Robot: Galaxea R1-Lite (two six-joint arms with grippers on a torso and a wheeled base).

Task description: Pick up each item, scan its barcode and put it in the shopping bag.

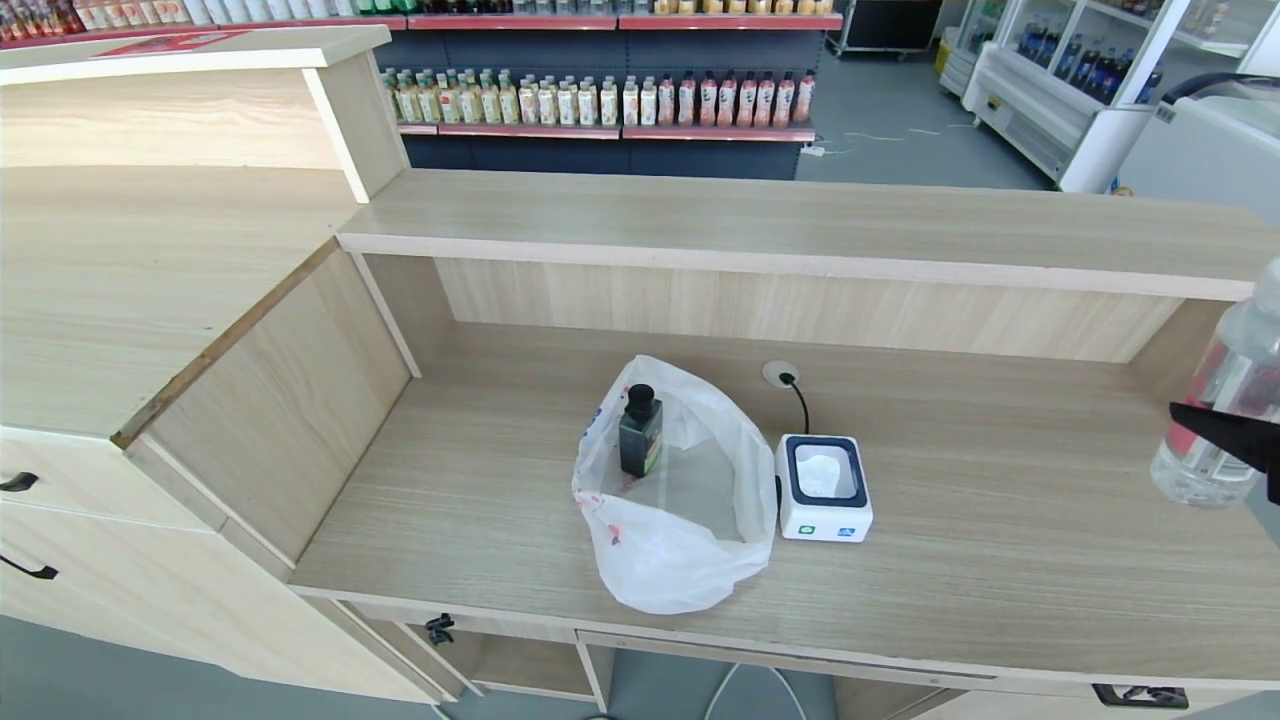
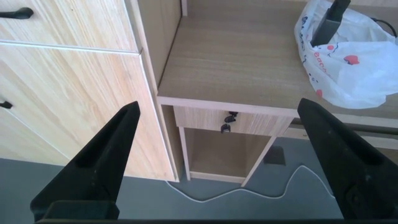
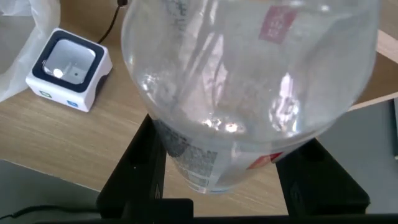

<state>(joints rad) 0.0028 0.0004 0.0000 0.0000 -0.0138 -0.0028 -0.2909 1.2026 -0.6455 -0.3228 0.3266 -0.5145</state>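
One wide wooden counter (image 1: 1000,560) carries everything, with a raised shelf along its back edge and a tall side panel on its left. Near the middle of the surface, close to the front edge, the white plastic shopping bag (image 1: 660,545) lies slumped with its mouth gaping open. By the counter's right edge a clear bottle (image 1: 1225,410) with a red-and-white label is clamped between the black fingers of the right gripper (image 3: 227,186), one on each side of its lower body. The bottle leans slightly, and I cannot tell whether its base touches the wood.

Just beside the bag, on its right, sits the scanner (image 1: 822,487), a white box with a dark-rimmed window facing up. Inside the bag, toward its back left, a dark bottle (image 1: 640,435) with a black cap stands upright. A thin black cable (image 1: 800,405) runs from the scanner's back to a round grommet (image 1: 780,373) in the surface behind it.

Below and in front of the counter's front left corner, the left gripper (image 2: 217,168) hangs with its two fingers spread wide and nothing between them. A small key (image 2: 227,122) dangles from the drawer under that front edge.
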